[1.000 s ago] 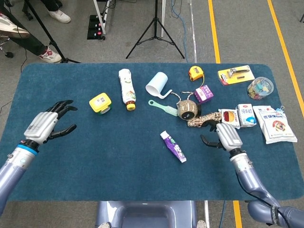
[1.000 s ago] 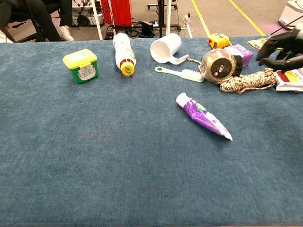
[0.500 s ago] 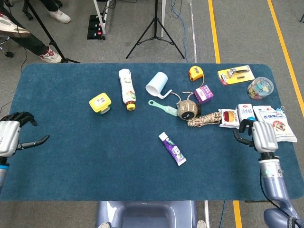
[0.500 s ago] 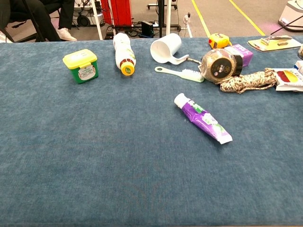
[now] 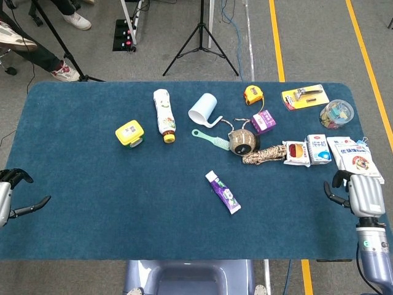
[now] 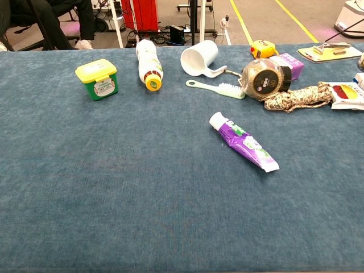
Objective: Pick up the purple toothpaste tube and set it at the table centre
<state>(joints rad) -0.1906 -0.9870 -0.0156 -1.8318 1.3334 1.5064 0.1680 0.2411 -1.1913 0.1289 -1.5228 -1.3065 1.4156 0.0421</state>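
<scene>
The purple toothpaste tube [image 5: 223,192] lies flat on the blue table cloth, a little right of the middle, with its white cap pointing to the far left. The chest view shows the tube [image 6: 244,142] alone, with no hand near it. My left hand [image 5: 9,196] hangs at the table's left edge, partly cut off by the frame, its fingers apart and holding nothing. Far to the right of the tube, my right hand [image 5: 362,195] is at the table's front right edge, empty, with its fingers loosely apart.
Behind the tube lie a green brush [image 5: 212,139], a round jar [image 5: 242,141] and a rope bundle [image 5: 264,155]. Further back are a white cup [image 5: 204,110], a bottle [image 5: 164,115] and a yellow-lidded tub [image 5: 130,133]. Packets [image 5: 319,149] sit at the right.
Both hands have drawn outward: the right one from beside the tube to the front right edge, the left one off the left edge. The tube stays about where it was.
</scene>
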